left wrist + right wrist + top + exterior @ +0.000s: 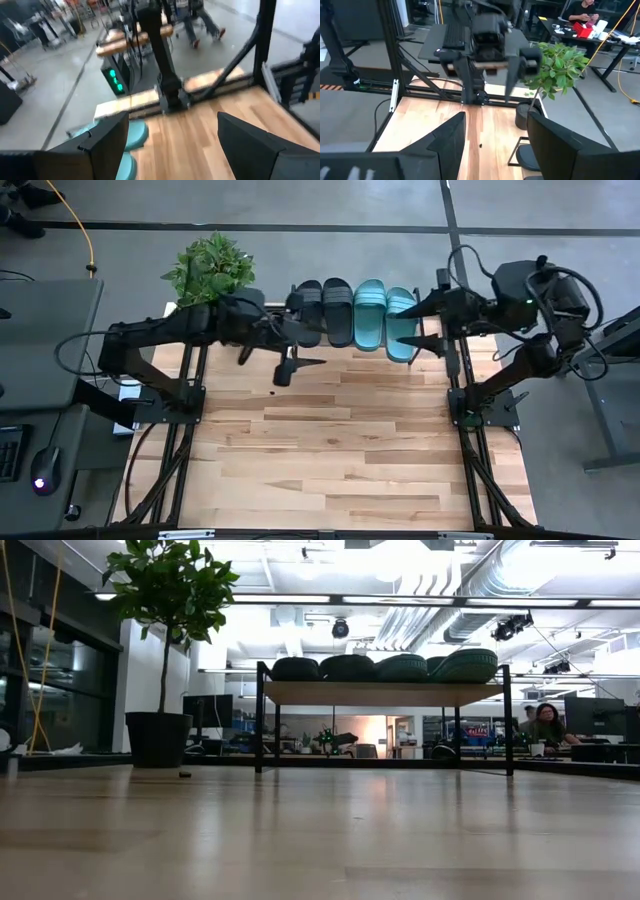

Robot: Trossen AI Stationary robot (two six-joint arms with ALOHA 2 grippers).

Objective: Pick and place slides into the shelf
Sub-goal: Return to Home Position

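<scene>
1. All four of your slides rest on top of the shelf (380,693), a low rack with a light wood plank top and thin black metal legs. It stands at the far edge of the light wooden bench (330,460).
2. The two black slides (296,668), rubbery open-toe sandals with one wide strap each, lie side by side. They take the end of the row nearer the leafy green potted plant (208,268).
3. The two teal-green slides (402,667), of the same shape and rubbery look, lie just beside the black pair and fill the other end.
4. From above you see all four lying parallel and packed close. From bench height their rounded straps hump up above the plank.
5. Your left tool (318,348) hangs by the black slides, over the shelf's near edge. It is released, with its two dark fingers spread wide.
6. Your right tool (399,327) hovers at the teal-green end, over the outermost slide. It is released too: its wrist view shows both fingers well apart with bare bench between them.
7. Beyond the bench, a person (545,725) sits at a desk in the room.
</scene>
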